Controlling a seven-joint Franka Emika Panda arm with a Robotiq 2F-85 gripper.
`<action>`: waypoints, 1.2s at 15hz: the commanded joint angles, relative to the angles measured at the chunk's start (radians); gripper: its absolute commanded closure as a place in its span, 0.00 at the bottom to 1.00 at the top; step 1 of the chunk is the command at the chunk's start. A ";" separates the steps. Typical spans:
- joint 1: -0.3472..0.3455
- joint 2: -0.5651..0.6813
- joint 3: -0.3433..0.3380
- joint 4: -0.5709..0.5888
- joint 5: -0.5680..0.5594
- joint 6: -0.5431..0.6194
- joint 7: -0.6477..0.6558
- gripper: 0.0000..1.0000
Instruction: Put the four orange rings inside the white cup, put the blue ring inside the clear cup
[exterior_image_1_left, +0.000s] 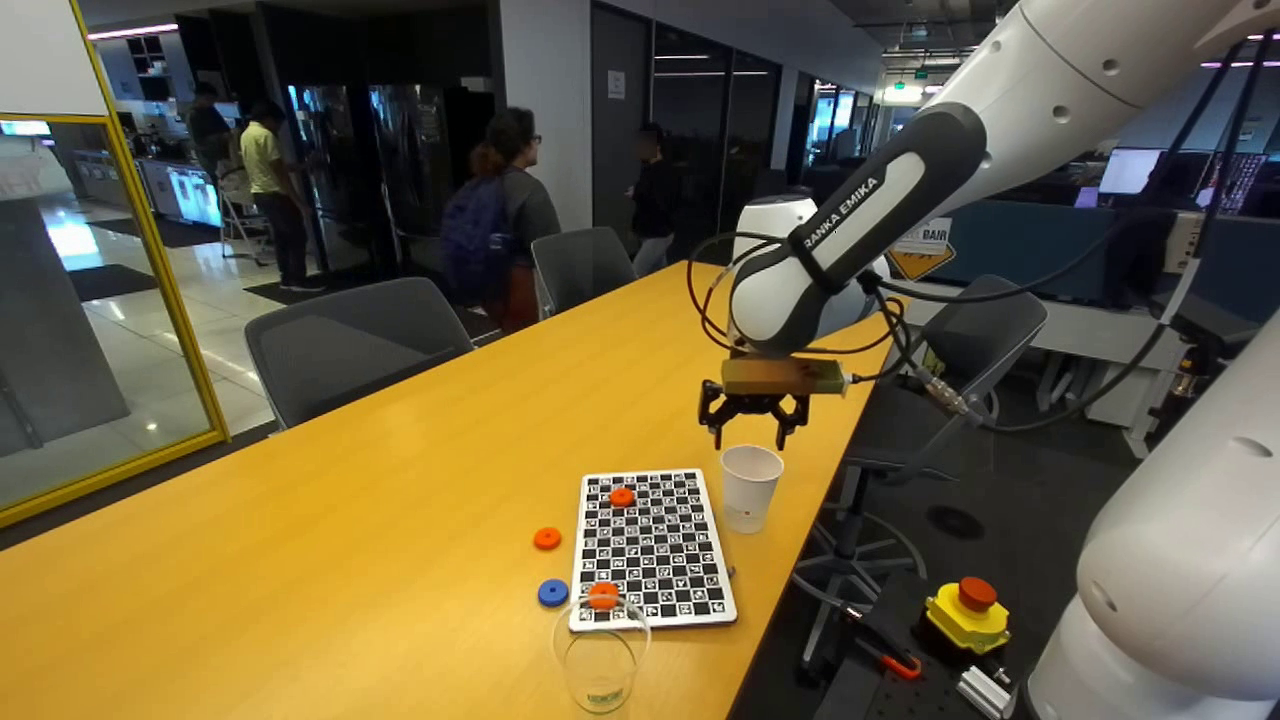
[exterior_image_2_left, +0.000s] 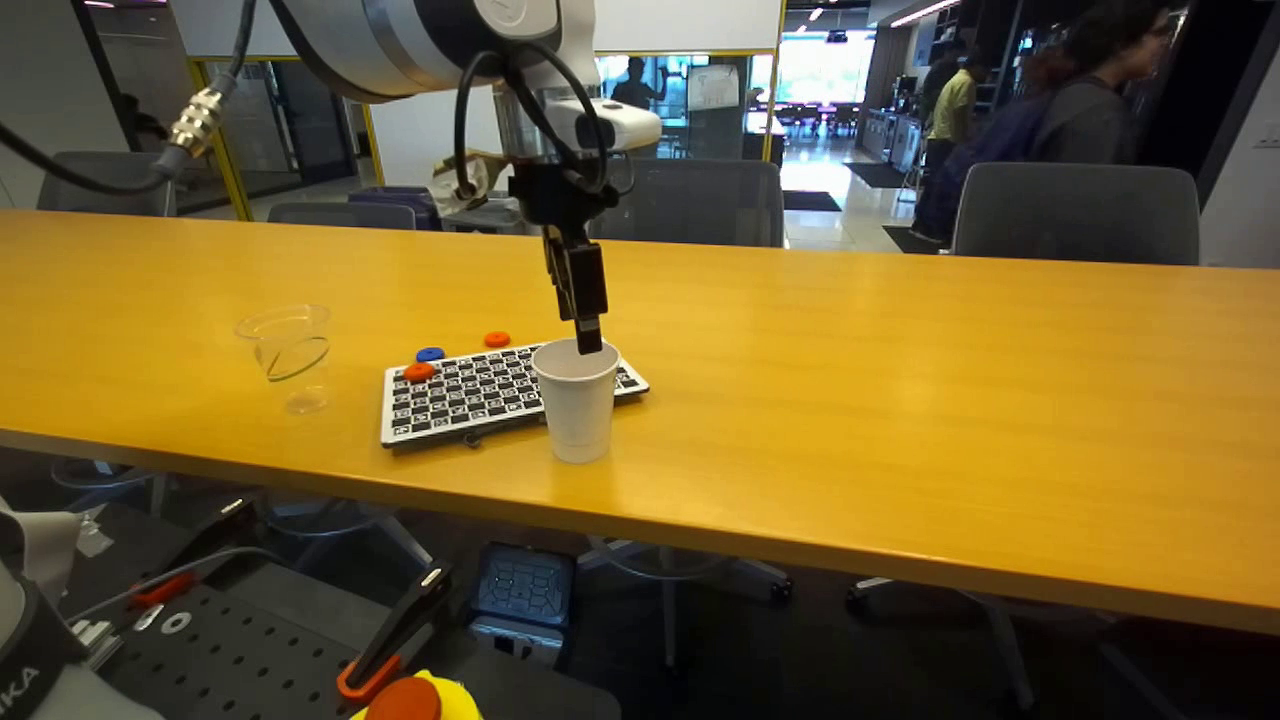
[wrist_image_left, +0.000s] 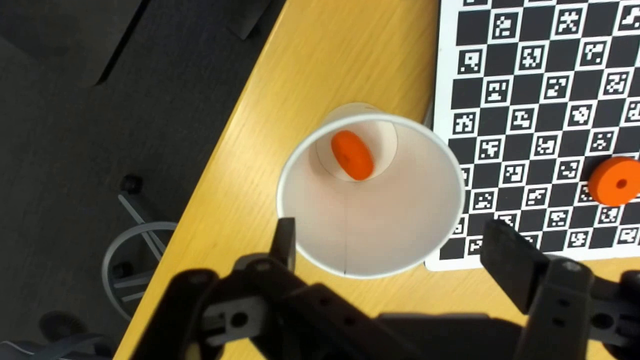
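Observation:
My gripper (exterior_image_1_left: 749, 442) is open and empty just above the white cup (exterior_image_1_left: 750, 495), which stands upright beside the board. In the wrist view the gripper (wrist_image_left: 390, 232) has its fingers apart near the cup's rim (wrist_image_left: 456, 165). One orange ring (wrist_image_left: 353, 156) lies inside on the cup's bottom. A second orange ring (exterior_image_1_left: 622, 497) lies on the board's far part. A third orange ring (exterior_image_1_left: 603, 592) is on the board's near corner, and another orange ring (exterior_image_1_left: 547, 538) is on the table beside the blue ring (exterior_image_1_left: 553, 592). The clear cup (exterior_image_1_left: 600, 675) stands upright near the board's corner.
The black-and-white checkered board (exterior_image_1_left: 655, 545) lies flat on the wooden table (exterior_image_2_left: 900, 400). The table's edge runs close by the white cup. Chairs (exterior_image_1_left: 360, 345) stand along the table's far side, and people are in the background.

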 joint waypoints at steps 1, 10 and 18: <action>0.036 -0.050 0.004 0.003 0.004 -0.002 0.005 0.00; 0.149 0.033 0.113 0.117 -0.006 0.012 -0.004 0.00; 0.201 0.323 0.071 0.321 0.012 -0.026 -0.090 0.00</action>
